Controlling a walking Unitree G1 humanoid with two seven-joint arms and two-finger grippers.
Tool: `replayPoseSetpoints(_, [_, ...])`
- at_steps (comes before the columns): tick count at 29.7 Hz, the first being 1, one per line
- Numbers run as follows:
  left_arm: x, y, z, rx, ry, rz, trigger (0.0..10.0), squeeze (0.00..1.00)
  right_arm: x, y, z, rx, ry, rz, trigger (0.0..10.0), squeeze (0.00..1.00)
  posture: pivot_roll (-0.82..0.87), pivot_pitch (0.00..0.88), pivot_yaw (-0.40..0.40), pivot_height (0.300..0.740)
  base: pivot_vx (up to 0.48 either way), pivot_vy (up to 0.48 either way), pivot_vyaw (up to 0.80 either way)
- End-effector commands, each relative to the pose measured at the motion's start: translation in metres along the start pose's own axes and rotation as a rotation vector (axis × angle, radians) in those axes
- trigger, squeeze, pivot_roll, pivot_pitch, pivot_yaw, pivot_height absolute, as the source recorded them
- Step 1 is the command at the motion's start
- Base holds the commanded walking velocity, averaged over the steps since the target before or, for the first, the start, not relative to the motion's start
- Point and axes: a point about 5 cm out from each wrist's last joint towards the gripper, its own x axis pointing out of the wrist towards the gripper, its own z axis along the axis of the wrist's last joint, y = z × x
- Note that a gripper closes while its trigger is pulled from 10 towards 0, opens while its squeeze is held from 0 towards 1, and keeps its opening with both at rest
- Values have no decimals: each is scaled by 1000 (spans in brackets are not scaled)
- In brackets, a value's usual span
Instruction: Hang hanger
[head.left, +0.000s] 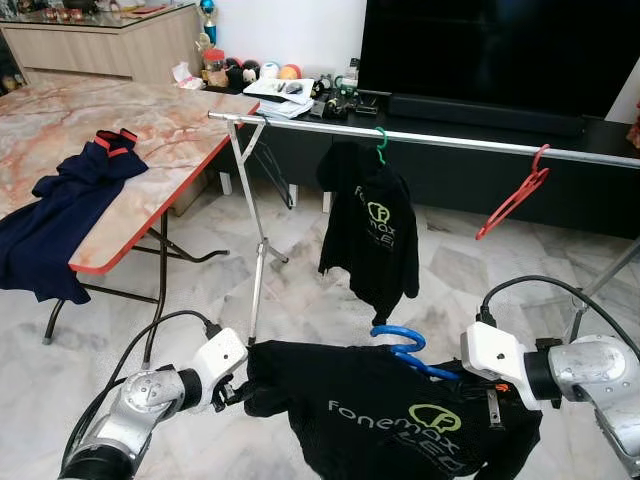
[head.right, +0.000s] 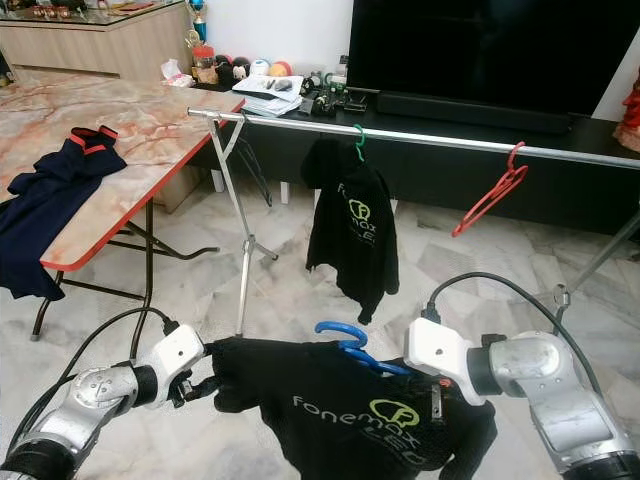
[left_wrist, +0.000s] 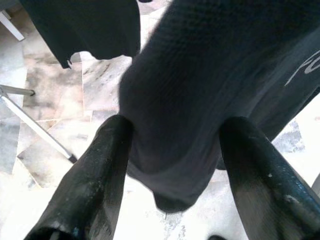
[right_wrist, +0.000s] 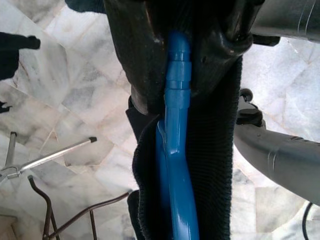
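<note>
A black Fonemax shirt (head.left: 380, 420) on a blue hanger (head.left: 400, 343) hangs low between my two arms, well below the silver rail (head.left: 450, 140). My right gripper (right_wrist: 179, 65) is shut on the blue hanger (right_wrist: 176, 150) just under its hook, at the shirt's collar. My left gripper (left_wrist: 175, 150) is open, with the shirt's cloth (left_wrist: 210, 75) loose between its fingers at the shirt's left shoulder (head.left: 262, 375). On the rail hang another black shirt (head.left: 375, 230) on a green hanger (head.left: 381, 145) and a bare red hanger (head.left: 512, 195) further right.
The rack's folding leg (head.left: 258, 260) stands just beyond the held shirt. A marble table with a red edge (head.left: 150, 140) is on the left, with a navy garment (head.left: 60, 210) lying on it. A dark TV console (head.left: 480, 110) runs behind the rail.
</note>
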Motion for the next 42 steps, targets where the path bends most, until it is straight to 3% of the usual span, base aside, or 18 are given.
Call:
replayPoseSetpoints(1, [3, 1, 2, 2, 3, 3, 10000, 1000, -5, -3, 13, -45, -27, 1, 10000, 0, 143, 51, -10, 740, 0, 0, 0])
replayPoseSetpoints(8, [7, -2, 2, -19, 9, -14, 10000, 1000, -5, -3, 14, -46, -29, 6, 10000, 0, 137, 59, -10, 740, 0, 0, 0])
replayPoseSetpoints(9, [8, -4, 1, -32, 15, -29, 10000, 286, -6, -3, 15, -45, -30, 4, 10000, 0, 135, 63, -9, 740, 0, 0, 0])
replayPoseSetpoints(10, [8, -5, 0, -37, 20, -37, 10000, 0, -6, -3, 15, -45, -30, 4, 10000, 0, 133, 66, -9, 740, 0, 0, 0])
replayPoseSetpoints(14, [10, -8, -2, -28, 37, -47, 10000, 0, -5, -3, 16, -43, -34, 6, 10000, 0, 134, 70, -9, 740, 0, 0, 0])
replayPoseSetpoints(15, [10, -8, -2, -24, 36, -48, 6471, 0, -5, -3, 16, -43, -34, 6, 10000, 0, 134, 70, -9, 740, 0, 0, 0])
replayPoseSetpoints(16, [10, -8, -2, -25, 32, -44, 0, 0, -5, -3, 16, -43, -34, 5, 10000, 0, 134, 70, -9, 740, 0, 0, 0])
replayPoseSetpoints(42, [9, -4, -2, -53, 13, -8, 0, 0, 0, -3, 17, -41, -50, -1, 10000, 0, 143, 57, -8, 740, 0, 0, 0])
